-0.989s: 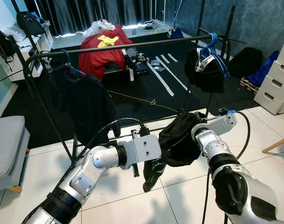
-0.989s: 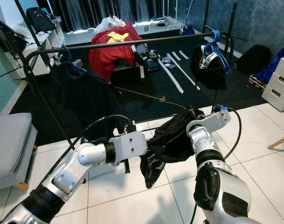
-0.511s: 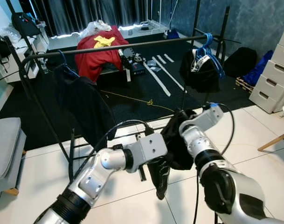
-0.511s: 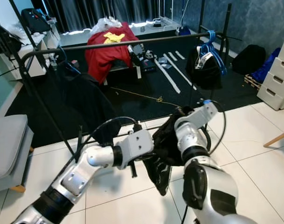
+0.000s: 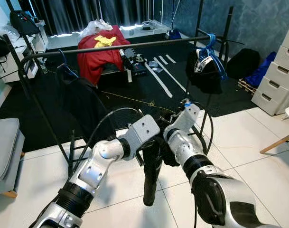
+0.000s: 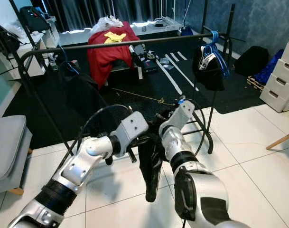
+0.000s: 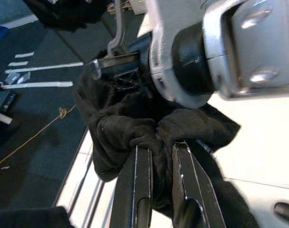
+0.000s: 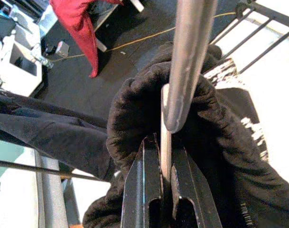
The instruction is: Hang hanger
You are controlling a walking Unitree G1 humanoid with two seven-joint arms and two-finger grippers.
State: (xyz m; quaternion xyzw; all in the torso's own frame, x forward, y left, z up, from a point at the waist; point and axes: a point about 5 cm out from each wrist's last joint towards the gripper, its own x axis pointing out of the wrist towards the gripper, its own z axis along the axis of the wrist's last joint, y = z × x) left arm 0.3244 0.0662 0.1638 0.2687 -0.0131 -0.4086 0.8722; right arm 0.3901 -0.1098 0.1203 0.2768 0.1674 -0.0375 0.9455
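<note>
Held a black garment (image 5: 152, 164) between both arms, low in front of the clothes rail (image 5: 116, 47), hanging down over the tiled floor (image 5: 239, 142). Left pincer (image 7: 156, 164) clamped on its bunched cloth; right pincer (image 8: 158, 166) clamped on the hanger's hook (image 8: 165, 128) inside the fabric.

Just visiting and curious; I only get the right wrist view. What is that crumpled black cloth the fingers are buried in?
Observer: A black garment, hanging limp between the two silver arms above the white tiled floor.
Operator: Is anything else holding it?
Observer: Yes, the left gripper pinches a fold of it, while your right gripper clamps the pale thin bar.
Operator: Where might it go?
Observer: Probably the long black clothes rail just ahead, where blue hangers already carry a dark top.
</note>
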